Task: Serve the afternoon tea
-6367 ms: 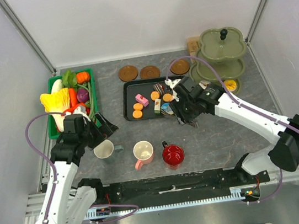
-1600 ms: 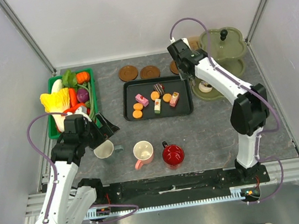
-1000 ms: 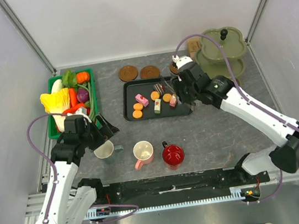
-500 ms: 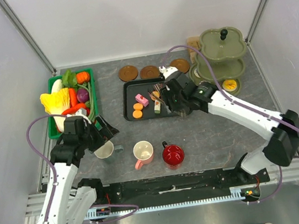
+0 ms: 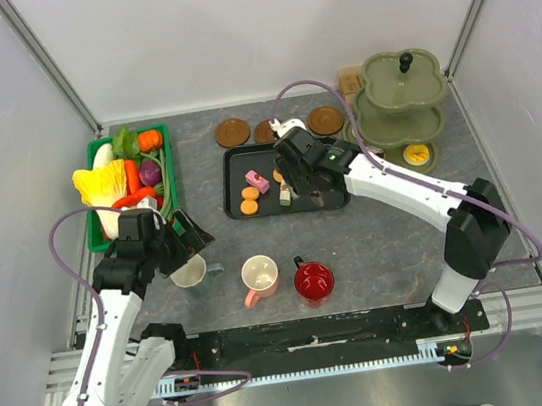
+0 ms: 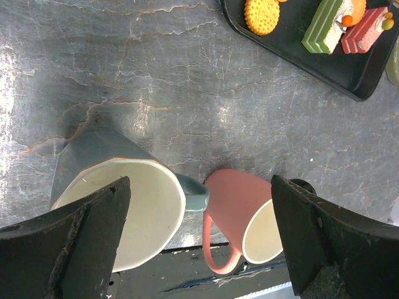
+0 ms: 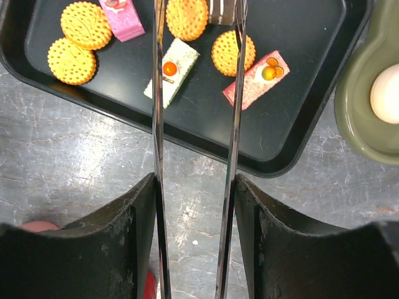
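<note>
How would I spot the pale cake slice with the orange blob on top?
Find the black tray beyond the three mugs. Near its middle, among round biscuits, lies the pale cake slice. It is whitish-green with one orange ball; the pink-red slice beside it carries two.

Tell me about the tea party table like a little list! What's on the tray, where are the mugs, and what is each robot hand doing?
tray: black tray with four round biscuits and small cakes
mugs: whitish mug, pink mug and red mug, on the table near the arms
left gripper: open, above the whitish mug and pink mug, holding nothing
right gripper: shut on metal tongs, over the tray
stand: green tiered stand, right of the tray
crate: green crate of toy vegetables, far left
</note>
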You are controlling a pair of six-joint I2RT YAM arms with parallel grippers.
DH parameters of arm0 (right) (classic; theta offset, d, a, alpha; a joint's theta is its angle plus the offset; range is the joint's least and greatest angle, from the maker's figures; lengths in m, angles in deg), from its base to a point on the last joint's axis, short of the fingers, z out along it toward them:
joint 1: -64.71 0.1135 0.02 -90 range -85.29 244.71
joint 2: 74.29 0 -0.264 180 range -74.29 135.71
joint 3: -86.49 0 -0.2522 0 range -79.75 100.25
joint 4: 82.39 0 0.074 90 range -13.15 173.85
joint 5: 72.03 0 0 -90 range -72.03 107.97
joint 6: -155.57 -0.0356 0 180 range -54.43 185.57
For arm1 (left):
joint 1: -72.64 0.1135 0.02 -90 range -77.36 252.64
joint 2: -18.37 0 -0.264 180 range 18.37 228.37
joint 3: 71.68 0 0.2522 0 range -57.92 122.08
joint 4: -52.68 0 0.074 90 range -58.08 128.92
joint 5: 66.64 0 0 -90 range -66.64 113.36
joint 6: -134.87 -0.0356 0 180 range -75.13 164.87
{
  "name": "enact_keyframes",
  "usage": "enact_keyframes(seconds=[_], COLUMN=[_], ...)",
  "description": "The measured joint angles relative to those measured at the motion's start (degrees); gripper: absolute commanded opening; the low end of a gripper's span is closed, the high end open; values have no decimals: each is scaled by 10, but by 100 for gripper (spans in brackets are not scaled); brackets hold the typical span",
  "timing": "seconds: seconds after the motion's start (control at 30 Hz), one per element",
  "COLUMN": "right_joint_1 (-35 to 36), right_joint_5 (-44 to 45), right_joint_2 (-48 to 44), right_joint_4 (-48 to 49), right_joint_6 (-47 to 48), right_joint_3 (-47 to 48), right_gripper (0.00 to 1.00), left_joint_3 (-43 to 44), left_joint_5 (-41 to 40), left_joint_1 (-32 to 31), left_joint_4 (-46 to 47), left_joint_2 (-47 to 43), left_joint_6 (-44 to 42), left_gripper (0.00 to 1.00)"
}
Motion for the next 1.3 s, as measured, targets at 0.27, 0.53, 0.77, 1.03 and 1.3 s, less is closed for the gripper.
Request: enact_keyframes(seconds=[0.27, 0.53, 0.77, 1.03, 1.3], right_joint_1=[10, 12, 30, 42, 48], right_joint_5=[1, 9, 40, 71, 95], right_joint_2=[56, 93, 152, 178, 217], right_joint_4=[-16, -47, -82, -121, -153], right_joint_6=[17, 19, 33, 44, 47], right_joint_3=[57, 77, 135, 174, 224], right_gripper=[57, 57, 57, 56, 56], left_joint_3=[0, 0, 0, 0, 0], left_joint_5=[-7, -7, -7, -7, -7], left_joint_1=[0, 0, 0, 0, 0], left_joint_4=[0, 0, 0, 0, 0], left_joint_2=[0, -1, -7, -9, -11], left_joint_6=[0, 0, 0, 0, 0], left_gripper=[99, 99, 99, 99, 99])
